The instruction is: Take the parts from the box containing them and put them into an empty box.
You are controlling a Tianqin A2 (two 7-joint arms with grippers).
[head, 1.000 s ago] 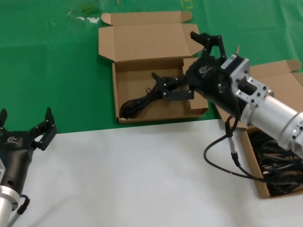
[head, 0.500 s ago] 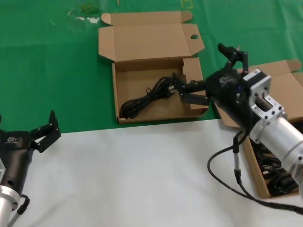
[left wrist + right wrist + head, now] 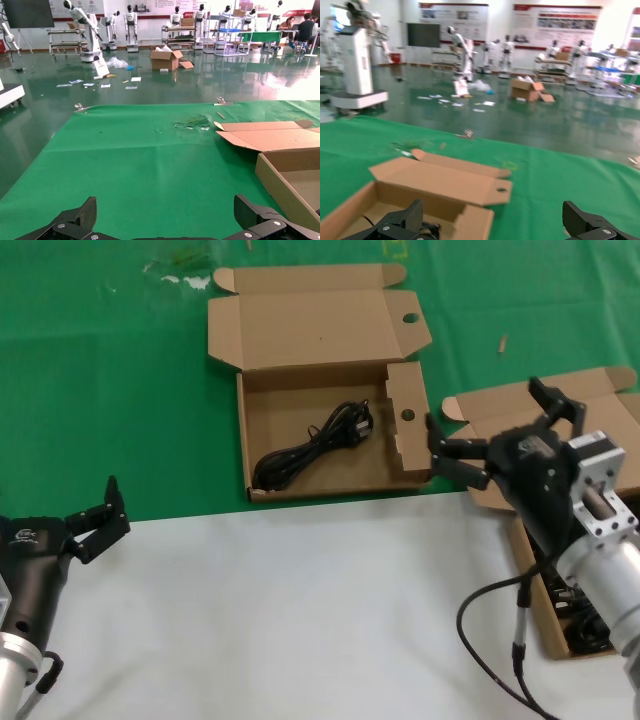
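Note:
One black cord (image 3: 312,447) lies loose in the open box with the holed partition (image 3: 407,416) at the table's far middle. My right gripper (image 3: 490,422) hangs open and holds nothing, to the right of that box and over the lid of the box containing the parts (image 3: 600,405). My right arm hides most of that box; some black cords (image 3: 590,628) show at its near end. In the right wrist view the gripper (image 3: 492,217) faces the partition box (image 3: 445,185), with the cord (image 3: 427,230) beside one fingertip. My left gripper (image 3: 55,512) waits open at the near left.
Green cloth (image 3: 110,390) covers the far half of the table and a white surface (image 3: 280,610) the near half. The left wrist view shows its open gripper (image 3: 165,212) over bare green cloth, with the partition box (image 3: 285,170) off to one side.
My right gripper has drawn back from the partition box to the right, still open. The cord now lies still. The left arm has barely shifted.

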